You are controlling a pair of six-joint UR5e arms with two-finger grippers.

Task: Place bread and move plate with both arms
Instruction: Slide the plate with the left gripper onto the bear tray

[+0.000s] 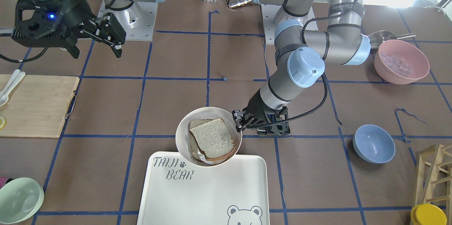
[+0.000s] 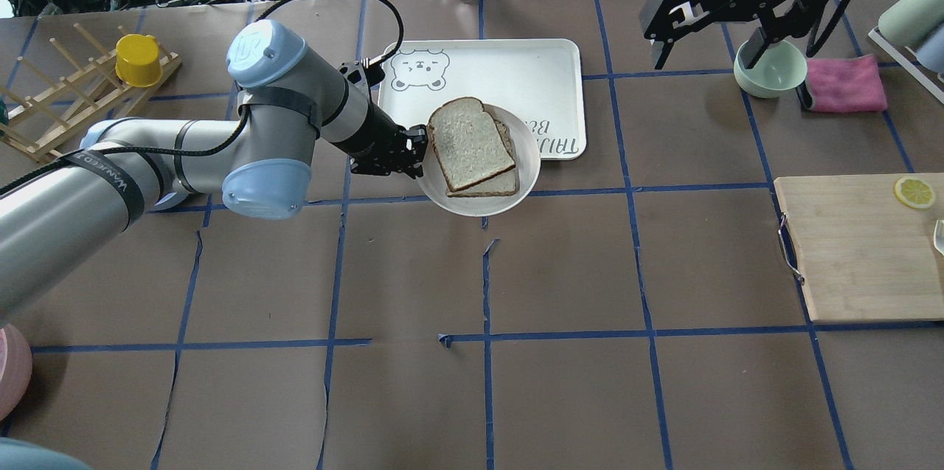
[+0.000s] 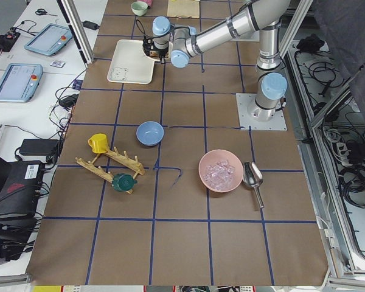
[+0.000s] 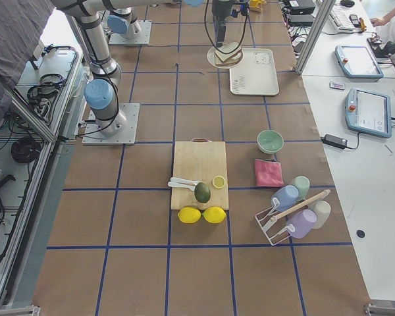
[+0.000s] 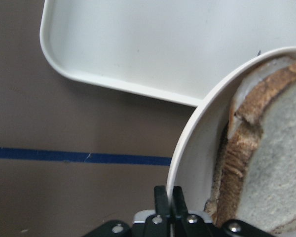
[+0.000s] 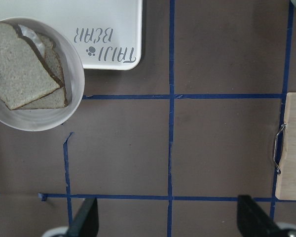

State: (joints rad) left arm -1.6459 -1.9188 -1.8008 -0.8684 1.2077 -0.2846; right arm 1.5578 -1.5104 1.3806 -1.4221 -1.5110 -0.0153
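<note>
The cream-white plate (image 2: 472,206) holds the bread (image 2: 468,142), a pale slice with a dark crust, lying on a second slice. The plate's far side overlaps the middle of a long edge of the bear tray (image 2: 516,64). My left gripper (image 2: 420,153) is shut on the plate's left rim; in the left wrist view its fingers (image 5: 167,197) pinch the rim (image 5: 187,143) next to the bread (image 5: 271,163). In the front view the gripper (image 1: 239,120) is at the plate's (image 1: 182,126) right side. My right gripper (image 2: 704,49) hangs high at the far right, open and empty, fingers (image 6: 86,217) wide apart.
A wooden cutting board (image 2: 863,249) with a lemon slice lies on the right. A pale green bowl (image 2: 771,71) and a pink cloth (image 2: 844,83) sit below the right gripper. A blue bowl (image 1: 374,143), a pink bowl (image 1: 402,62) and a wooden rack with a yellow cup (image 2: 140,60) stand on the left.
</note>
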